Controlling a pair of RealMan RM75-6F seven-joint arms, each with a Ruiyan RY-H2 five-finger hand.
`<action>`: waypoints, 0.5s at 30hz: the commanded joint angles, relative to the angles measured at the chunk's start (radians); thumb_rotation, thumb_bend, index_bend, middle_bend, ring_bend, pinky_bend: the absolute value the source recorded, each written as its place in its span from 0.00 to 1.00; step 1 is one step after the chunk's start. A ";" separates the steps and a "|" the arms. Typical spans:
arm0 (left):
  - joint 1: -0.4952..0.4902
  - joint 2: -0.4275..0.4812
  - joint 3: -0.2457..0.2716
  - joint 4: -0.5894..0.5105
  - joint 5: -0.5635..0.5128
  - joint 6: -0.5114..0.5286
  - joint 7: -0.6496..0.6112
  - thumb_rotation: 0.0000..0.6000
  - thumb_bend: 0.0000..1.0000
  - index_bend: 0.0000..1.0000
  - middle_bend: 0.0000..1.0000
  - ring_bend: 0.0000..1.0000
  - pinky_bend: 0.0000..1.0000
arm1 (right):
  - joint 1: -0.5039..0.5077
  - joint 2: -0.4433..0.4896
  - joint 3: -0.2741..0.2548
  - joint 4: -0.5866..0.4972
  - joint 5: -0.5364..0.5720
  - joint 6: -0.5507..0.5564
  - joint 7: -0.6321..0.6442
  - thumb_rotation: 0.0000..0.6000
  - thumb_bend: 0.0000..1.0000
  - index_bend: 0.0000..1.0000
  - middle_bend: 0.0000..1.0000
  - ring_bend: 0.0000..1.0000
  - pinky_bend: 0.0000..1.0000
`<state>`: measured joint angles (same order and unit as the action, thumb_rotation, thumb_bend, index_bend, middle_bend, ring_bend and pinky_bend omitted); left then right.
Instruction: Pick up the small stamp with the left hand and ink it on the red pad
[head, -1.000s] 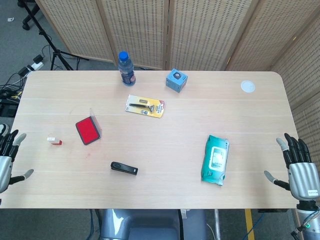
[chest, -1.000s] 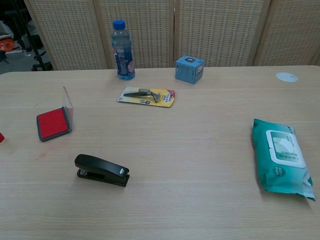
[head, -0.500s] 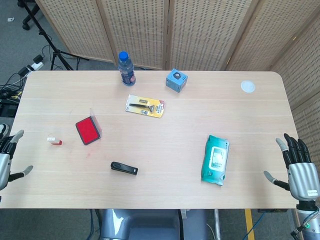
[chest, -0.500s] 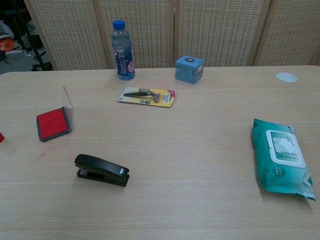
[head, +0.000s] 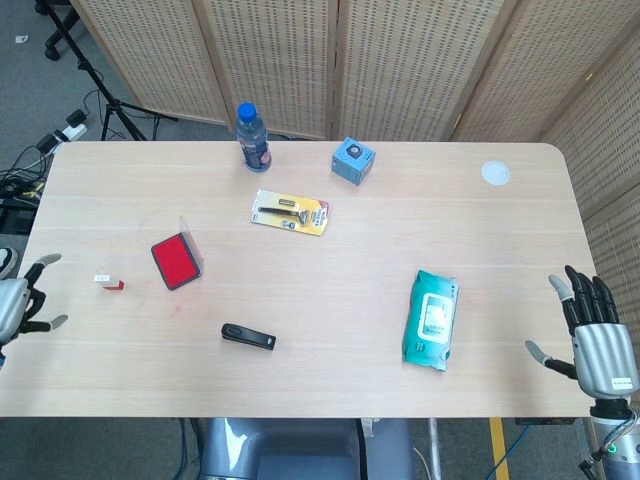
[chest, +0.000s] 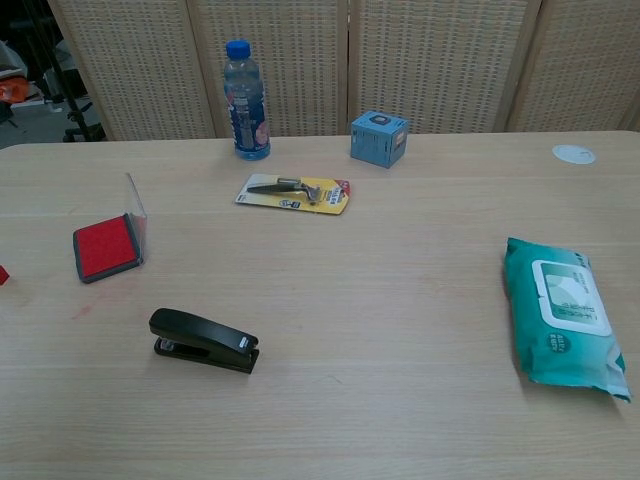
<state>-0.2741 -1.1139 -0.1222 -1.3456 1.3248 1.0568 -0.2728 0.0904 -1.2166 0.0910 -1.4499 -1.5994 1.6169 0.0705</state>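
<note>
Your left hand (head: 18, 303) sits at the left edge of the head view, reaching in over the table (head: 330, 360) edge, fingers spread apart and holding nothing. The stamp (head: 109, 282) lies on the table a little to the right of that hand, apart from it; in the chest view only a red sliver of it shows at the far left edge. Just right of the stamp sits the red pad (head: 176, 262), its clear lid standing up along the far side. Below and right of the pad, in the lower middle of the frame, lies a black stapler (head: 248, 337).

Toward the top centre you have a bottle (head: 252, 138) with a blue cap, a blue box (head: 353, 160) to its right, and a razor pack (head: 291, 212) lying flat below them. A white disc (head: 495, 173) rests at the upper right. A teal wipes pack (head: 431, 319) lies at the lower right.

Your right hand (head: 591, 335) hangs at the lower right corner, beyond the table edge, fingers spread and empty.
</note>
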 joint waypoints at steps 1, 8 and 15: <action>-0.085 -0.042 -0.018 0.159 -0.033 -0.132 -0.147 1.00 0.34 0.36 1.00 1.00 0.99 | 0.001 -0.001 -0.001 -0.001 0.001 -0.004 -0.003 1.00 0.00 0.00 0.00 0.00 0.00; -0.119 -0.123 0.006 0.279 0.021 -0.174 -0.256 1.00 0.42 0.44 1.00 1.00 0.99 | 0.005 -0.004 -0.001 0.000 0.008 -0.017 -0.011 1.00 0.00 0.00 0.00 0.00 0.00; -0.138 -0.198 0.016 0.347 0.027 -0.187 -0.259 1.00 0.36 0.43 1.00 1.00 0.99 | 0.009 -0.004 -0.003 -0.002 0.013 -0.028 -0.012 1.00 0.00 0.00 0.00 0.00 0.00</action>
<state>-0.4060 -1.2964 -0.1107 -1.0133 1.3467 0.8732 -0.5278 0.0990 -1.2203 0.0884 -1.4515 -1.5868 1.5884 0.0588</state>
